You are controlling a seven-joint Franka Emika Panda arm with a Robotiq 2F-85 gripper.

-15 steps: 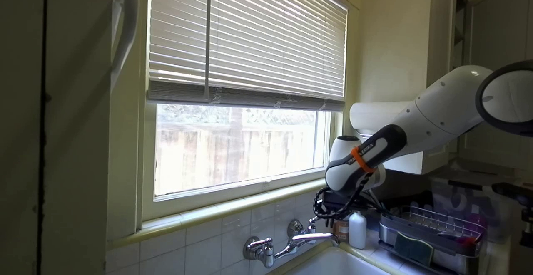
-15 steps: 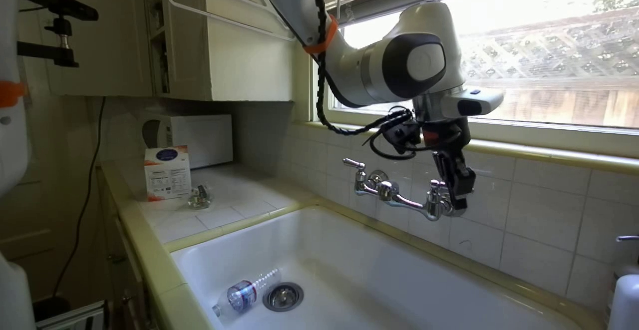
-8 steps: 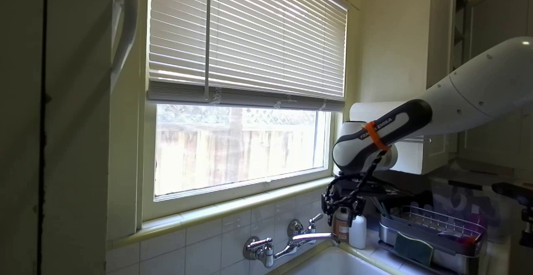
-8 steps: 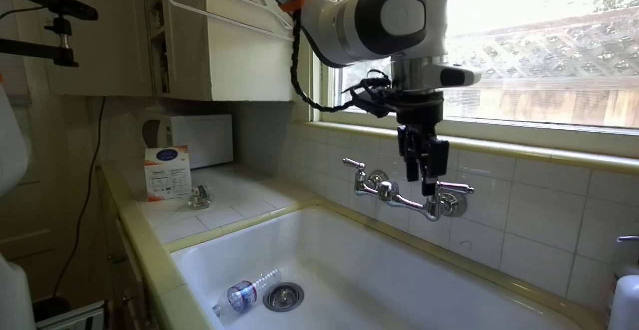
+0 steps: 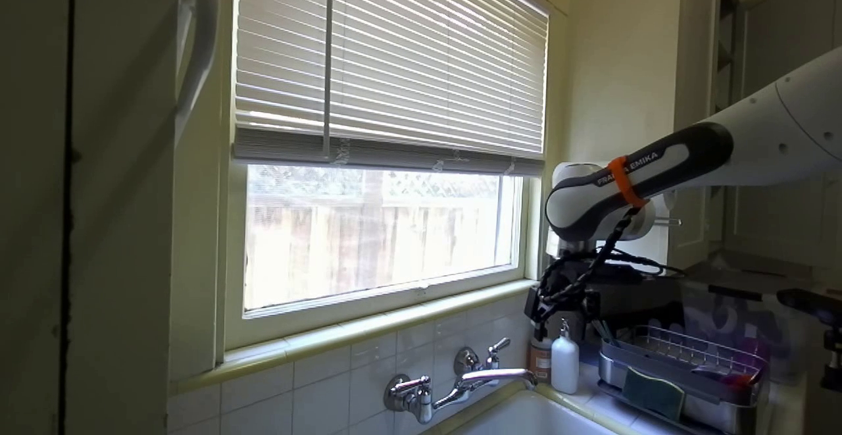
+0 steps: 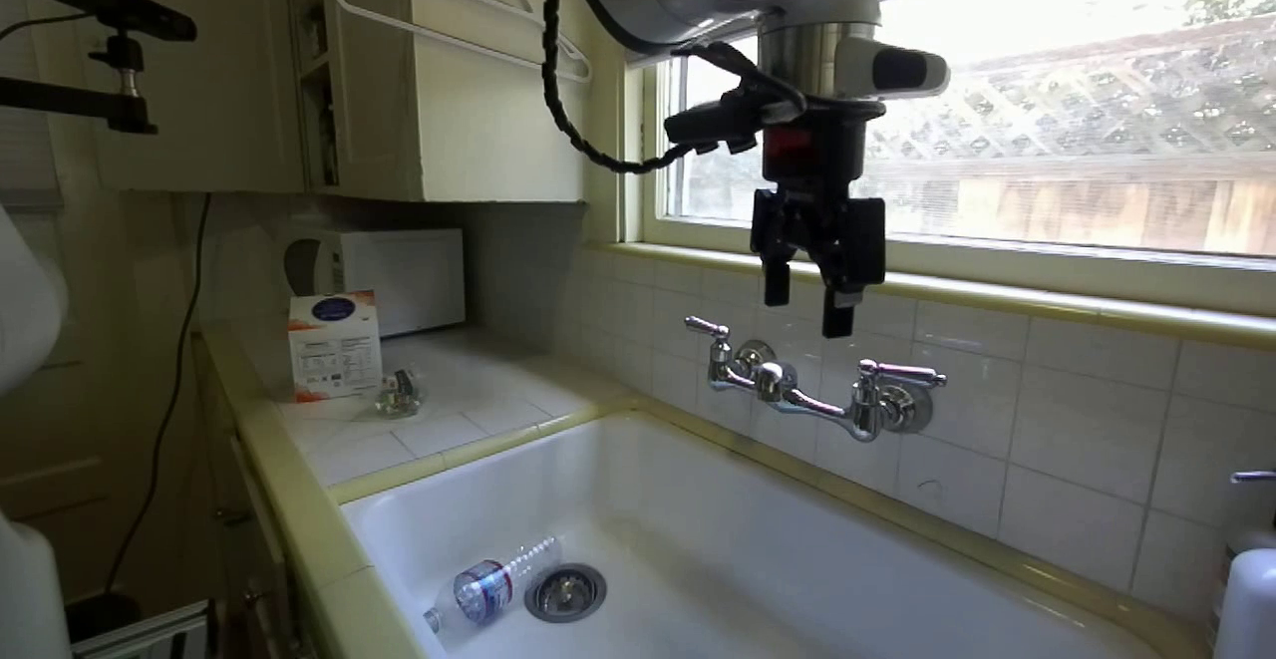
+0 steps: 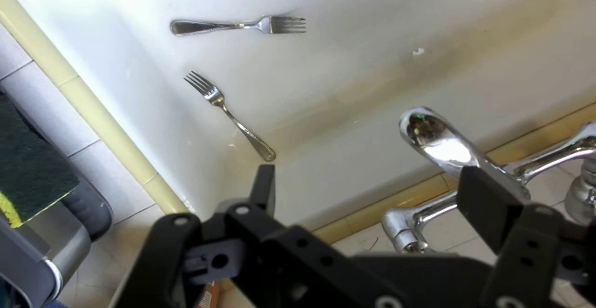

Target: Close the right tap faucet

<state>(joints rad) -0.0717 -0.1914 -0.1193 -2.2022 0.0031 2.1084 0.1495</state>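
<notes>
The right tap faucet (image 6: 912, 375) is a small chrome lever at the right end of the wall-mounted two-handle fixture. From an exterior view it points sideways to the right; from another side the same lever (image 5: 501, 344) rises at a slant. In the wrist view only the chrome fitting (image 7: 398, 222) at that end shows, and the gripper's body covers what lies below it. My gripper (image 6: 807, 306) hangs fingers down above the fixture, apart from the lever and a little to its left. Seen from the wrist, the gripper (image 7: 368, 177) is wide open, with nothing held between its fingers.
A chrome spout (image 7: 442, 145) reaches over the white sink (image 6: 758, 539). Two forks (image 7: 279, 24) and a clear plastic bottle (image 6: 483, 589) lie in it. Beside the sink stand a white bottle (image 5: 564, 364), a brown bottle (image 5: 540, 362) and a dish rack (image 5: 684, 356).
My gripper has risen from beside the right tap faucet, up and to the left in an exterior view. Its jaws have spread apart. The lever, partly covered before, is now in plain sight.
</notes>
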